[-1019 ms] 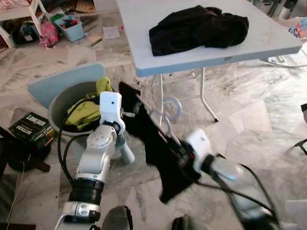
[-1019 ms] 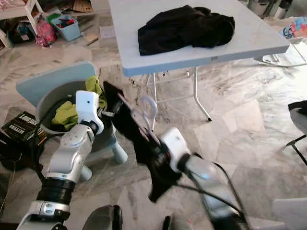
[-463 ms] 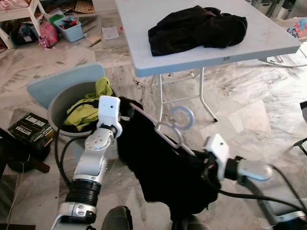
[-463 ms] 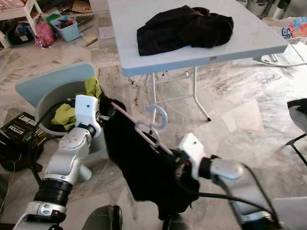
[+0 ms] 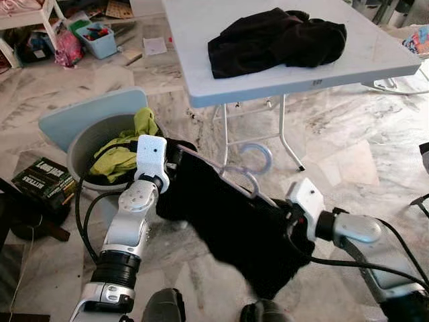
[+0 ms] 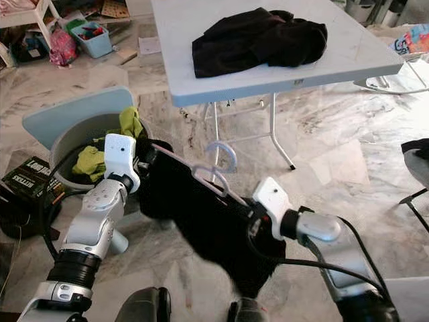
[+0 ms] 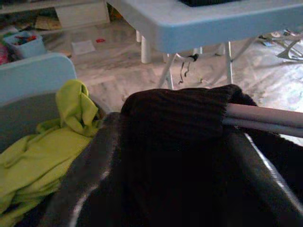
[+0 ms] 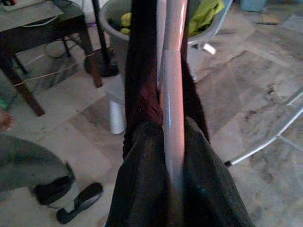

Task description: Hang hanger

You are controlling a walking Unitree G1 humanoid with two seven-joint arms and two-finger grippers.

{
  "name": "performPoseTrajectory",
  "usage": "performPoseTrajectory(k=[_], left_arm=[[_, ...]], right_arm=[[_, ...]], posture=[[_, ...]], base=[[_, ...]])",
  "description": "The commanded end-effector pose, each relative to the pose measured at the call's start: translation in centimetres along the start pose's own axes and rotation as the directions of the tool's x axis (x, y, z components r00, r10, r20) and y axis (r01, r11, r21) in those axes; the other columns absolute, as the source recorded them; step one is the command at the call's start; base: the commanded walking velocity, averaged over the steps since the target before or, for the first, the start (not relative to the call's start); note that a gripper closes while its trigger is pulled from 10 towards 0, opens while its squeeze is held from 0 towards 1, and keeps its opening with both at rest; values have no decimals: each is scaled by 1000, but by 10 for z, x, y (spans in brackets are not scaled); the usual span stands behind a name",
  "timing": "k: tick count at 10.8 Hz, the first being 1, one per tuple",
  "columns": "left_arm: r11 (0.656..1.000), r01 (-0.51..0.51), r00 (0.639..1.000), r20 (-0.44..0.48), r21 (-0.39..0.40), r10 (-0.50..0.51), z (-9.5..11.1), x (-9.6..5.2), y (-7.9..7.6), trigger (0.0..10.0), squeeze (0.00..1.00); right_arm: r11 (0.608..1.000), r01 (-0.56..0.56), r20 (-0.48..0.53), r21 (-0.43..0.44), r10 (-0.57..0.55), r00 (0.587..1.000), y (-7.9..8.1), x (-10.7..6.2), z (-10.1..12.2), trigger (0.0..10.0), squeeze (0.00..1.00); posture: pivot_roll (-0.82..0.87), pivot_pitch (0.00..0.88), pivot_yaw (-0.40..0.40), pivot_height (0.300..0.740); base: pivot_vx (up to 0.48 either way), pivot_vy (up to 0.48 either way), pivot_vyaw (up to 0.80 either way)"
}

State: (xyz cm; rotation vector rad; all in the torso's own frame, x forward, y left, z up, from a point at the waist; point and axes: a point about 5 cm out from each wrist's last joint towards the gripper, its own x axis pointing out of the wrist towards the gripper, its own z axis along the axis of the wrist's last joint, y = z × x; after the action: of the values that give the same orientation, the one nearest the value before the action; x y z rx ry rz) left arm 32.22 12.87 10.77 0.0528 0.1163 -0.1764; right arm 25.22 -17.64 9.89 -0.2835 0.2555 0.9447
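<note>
We see a white folding surface at the top of the view, carrying a crumpled black garment.

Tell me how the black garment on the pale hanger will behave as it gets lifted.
Probably floppy: the black knitted garment sags in loose folds below the pale plastic hanger, held between the left gripper and right gripper. It may slide, since it is merely draped over the bar. It looks fairly light; the thin hanger stays straight under it.
</note>
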Motion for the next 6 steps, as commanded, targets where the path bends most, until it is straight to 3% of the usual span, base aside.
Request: performPoseTrajectory(k=[1, 4, 6], left_arm=[[993, -116, 993, 36, 9, 116, 8, -1, 24, 0, 0], [999, -53, 998, 34, -9, 53, 6, 0, 5, 0, 0], [999, -49, 998, 31, 1, 49, 4, -1, 4, 0, 0]], right_arm=[[997, 78, -26, 14, -78, 997, -10, -9, -7, 10000, 0], [960, 280, 80, 11, -280, 957, -30, 6, 12, 10000, 0], [971, 237, 107, 11, -237, 966, -17, 19, 20, 10000, 0]], posture=[[-59, 67, 4, 740], [-60, 68, 3, 740], [-62, 70, 0, 740]], base=[[0, 0, 0], [0, 0, 0], [0, 0, 0]])
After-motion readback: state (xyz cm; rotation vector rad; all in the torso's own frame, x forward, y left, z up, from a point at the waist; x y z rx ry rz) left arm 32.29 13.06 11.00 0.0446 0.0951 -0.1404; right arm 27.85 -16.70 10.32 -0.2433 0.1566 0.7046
